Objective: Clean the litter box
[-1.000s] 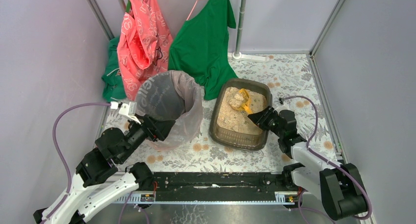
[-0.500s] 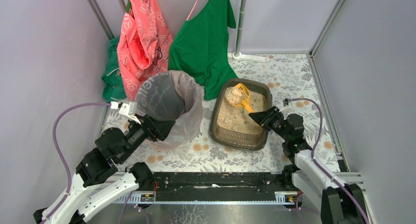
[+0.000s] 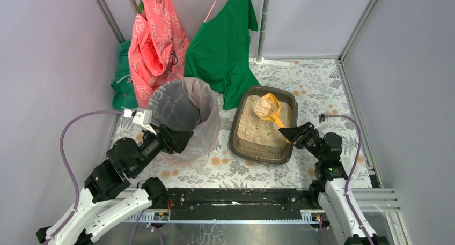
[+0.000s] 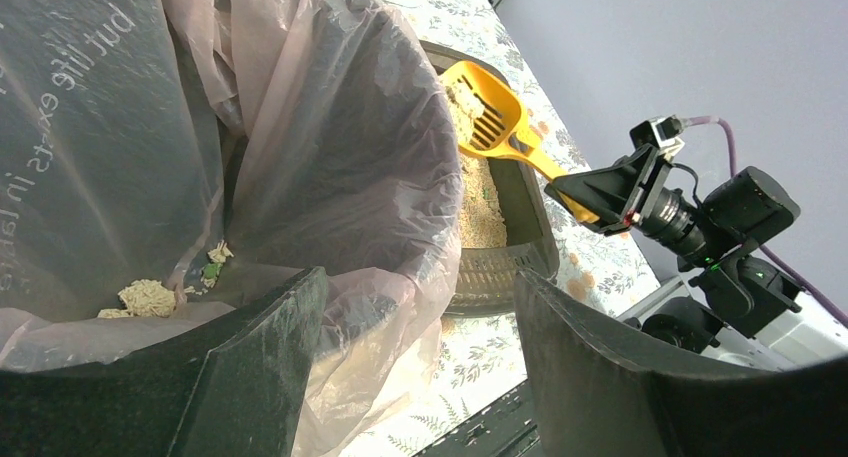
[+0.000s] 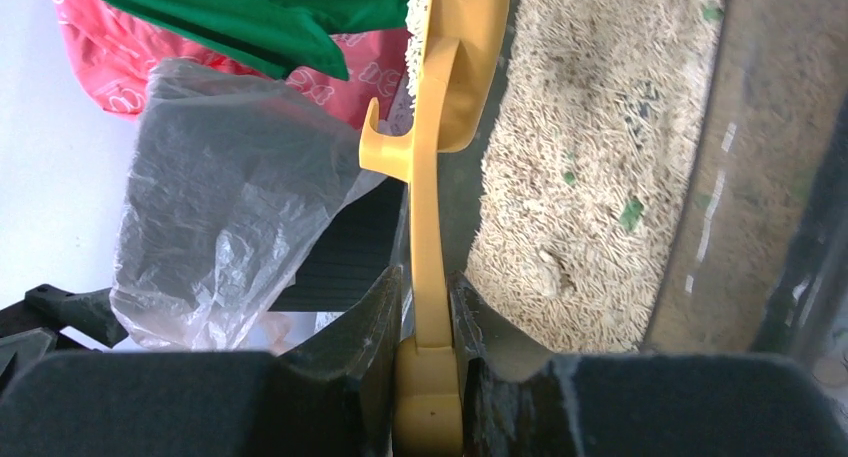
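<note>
The litter box of dark plastic holds beige litter at centre right; it also shows in the left wrist view and the right wrist view. My right gripper is shut on the handle of the yellow slotted scoop. The scoop carries a clump of litter and is held over the box's far half. My left gripper is open at the near rim of the lined bin, with loose bag plastic between its fingers.
The bin's clear bag holds a few litter clumps. A green shirt and a pink garment hang behind the bin. A pole foot stands at the back. Purple walls close in on both sides.
My right gripper has drawn back to the right and lifted the scoop out of the litter with a clump in it. The left arm has barely moved.
</note>
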You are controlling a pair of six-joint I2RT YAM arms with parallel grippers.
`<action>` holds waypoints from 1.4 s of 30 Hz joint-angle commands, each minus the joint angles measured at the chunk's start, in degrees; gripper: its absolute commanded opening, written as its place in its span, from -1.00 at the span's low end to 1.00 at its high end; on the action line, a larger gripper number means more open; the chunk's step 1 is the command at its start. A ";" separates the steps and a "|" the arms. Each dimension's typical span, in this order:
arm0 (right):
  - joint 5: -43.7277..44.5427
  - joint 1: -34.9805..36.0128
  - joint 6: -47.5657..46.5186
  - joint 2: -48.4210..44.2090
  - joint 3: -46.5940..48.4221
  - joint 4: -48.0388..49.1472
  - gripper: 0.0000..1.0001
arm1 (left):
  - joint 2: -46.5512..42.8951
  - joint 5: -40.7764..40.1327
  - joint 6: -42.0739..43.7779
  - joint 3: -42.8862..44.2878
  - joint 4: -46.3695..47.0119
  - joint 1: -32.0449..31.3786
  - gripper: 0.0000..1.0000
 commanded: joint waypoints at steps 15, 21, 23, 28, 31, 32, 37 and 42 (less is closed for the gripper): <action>-18.88 -18.85 5.02 14.10 0.13 16.89 -1.00 | 1.74 1.33 0.25 -0.75 -3.50 -0.34 0.52; -28.34 -27.77 9.89 18.89 -1.19 25.28 -1.00 | 2.09 1.32 0.17 -1.13 -3.38 -0.32 0.52; -29.84 -28.99 12.52 19.36 -2.35 29.16 -1.00 | 2.24 1.69 0.09 -1.33 -2.96 -0.37 0.52; -31.60 -29.34 14.14 16.21 -4.49 29.15 -1.00 | 2.55 2.62 -0.25 -1.85 -1.87 -0.36 0.52; -32.75 -29.28 14.07 12.42 -6.05 26.34 -1.00 | 2.58 2.74 -0.20 -1.96 -1.66 -0.32 0.52; -33.25 -29.28 14.73 11.21 -6.72 26.26 -1.00 | 2.58 2.73 -0.18 -2.00 -1.66 -0.35 0.51; -35.19 -29.37 17.89 4.64 -9.26 23.92 -1.00 | 2.49 3.43 -0.53 -2.64 -0.82 -0.35 0.51; -34.07 -29.33 21.87 2.07 -11.47 27.67 -1.00 | 2.61 3.80 -0.62 -2.98 -0.41 -0.36 0.51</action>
